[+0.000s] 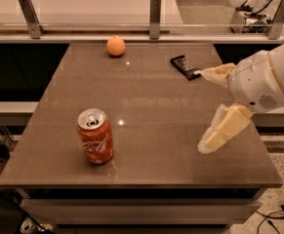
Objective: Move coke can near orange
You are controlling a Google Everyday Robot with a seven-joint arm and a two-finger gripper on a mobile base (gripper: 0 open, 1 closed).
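Note:
The coke can (95, 136) stands upright on the brown table (151, 101), near its front left corner. The orange (115, 46) lies at the table's far edge, left of centre, well apart from the can. My gripper (203, 110) hangs over the right side of the table, far to the right of the can. Its two pale fingers (224, 128) are spread wide, pointing left, with nothing between them.
A flat dark snack-bar wrapper (186, 67) lies at the far right of the table, just behind the gripper. A low rail with metal posts (154, 11) runs behind the table's far edge. Cables and equipment (258, 13) sit on the floor at the back right.

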